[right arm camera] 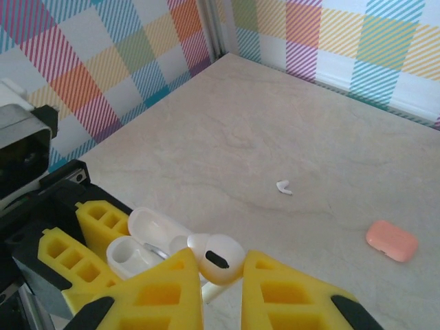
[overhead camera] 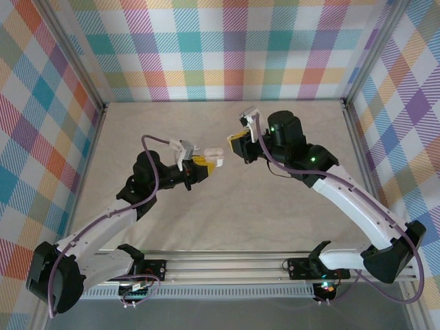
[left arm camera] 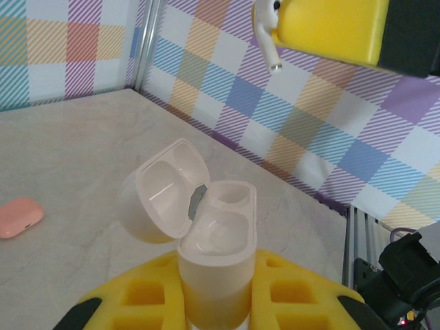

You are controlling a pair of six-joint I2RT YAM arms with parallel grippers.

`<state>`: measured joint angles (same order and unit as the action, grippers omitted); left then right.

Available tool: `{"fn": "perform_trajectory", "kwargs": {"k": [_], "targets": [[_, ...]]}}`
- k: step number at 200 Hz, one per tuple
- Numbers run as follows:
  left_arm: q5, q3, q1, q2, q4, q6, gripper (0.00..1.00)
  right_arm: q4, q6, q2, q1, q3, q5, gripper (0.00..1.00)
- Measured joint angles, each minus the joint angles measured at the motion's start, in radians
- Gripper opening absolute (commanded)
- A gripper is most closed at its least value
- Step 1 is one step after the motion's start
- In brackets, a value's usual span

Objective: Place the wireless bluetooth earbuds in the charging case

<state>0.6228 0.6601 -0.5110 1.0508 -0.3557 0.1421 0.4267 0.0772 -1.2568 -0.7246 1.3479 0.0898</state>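
While the top view looks down, the left claw (overhead camera: 204, 165) is clamped on the open white charging case (overhead camera: 214, 158), near the right claw (overhead camera: 240, 148). From the left wrist, its lid (left arm camera: 165, 189) tilts back; a pink case (left arm camera: 19, 216) lies on the tabletop (left arm camera: 82, 151). From the right wrist, the right claw pinches a white earbud (right arm camera: 216, 256) just above the case; a second white earbud (right arm camera: 283, 186) lies apart on the tabletop

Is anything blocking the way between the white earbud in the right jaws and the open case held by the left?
Nothing visible does. Open air separates the white earbud from the charging case; its lid is swung back and both wells look empty.
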Motion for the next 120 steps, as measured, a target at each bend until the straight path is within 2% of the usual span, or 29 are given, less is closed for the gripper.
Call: {"fn": "perform_trajectory", "kwargs": {"k": [120], "targets": [[-0.027, 0.031, -0.038, 0.020, -0.005, -0.004, 0.00, 0.047, -0.053, -0.069, -0.100, 0.005, -0.117, 0.16]]}}
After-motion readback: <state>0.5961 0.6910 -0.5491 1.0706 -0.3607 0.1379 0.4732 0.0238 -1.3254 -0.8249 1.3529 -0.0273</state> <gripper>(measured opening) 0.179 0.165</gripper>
